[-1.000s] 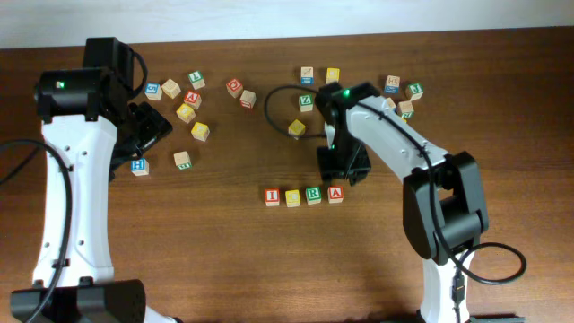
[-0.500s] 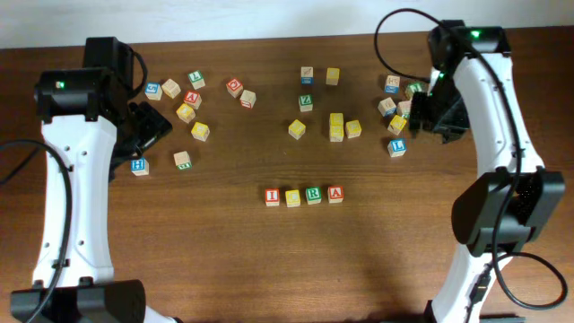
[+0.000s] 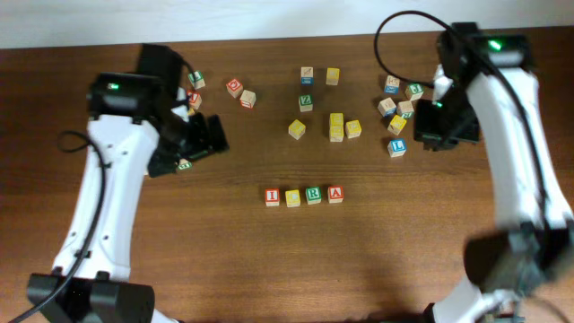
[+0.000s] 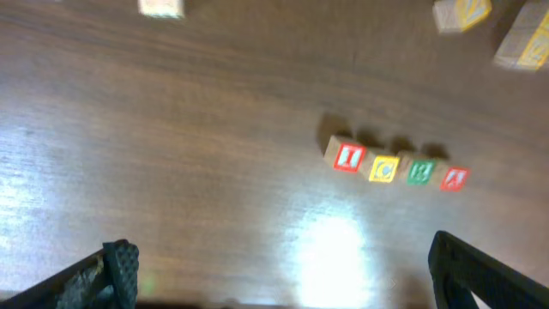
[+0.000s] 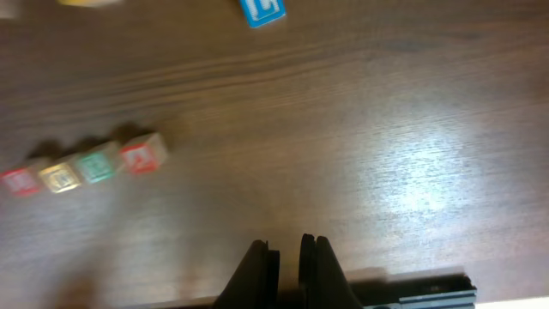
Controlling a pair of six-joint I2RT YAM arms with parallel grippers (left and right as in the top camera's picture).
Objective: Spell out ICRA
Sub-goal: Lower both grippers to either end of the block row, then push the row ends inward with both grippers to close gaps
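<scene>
Row on the table, near its middle, reads left to right: I cube, C cube, R cube, A cube, side by side. Loose yellow cubes and green Z cube sit behind the row, well apart. Blue L cube lies near the right gripper, fingers pressed together, empty. Left gripper is spread wide, empty.

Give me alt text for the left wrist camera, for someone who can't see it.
Four small cubes, red I, yellow C, green R and red A, sit in a close row spelling ICRA on a wooden table. The open left gripper frames the bottom corners.
</scene>
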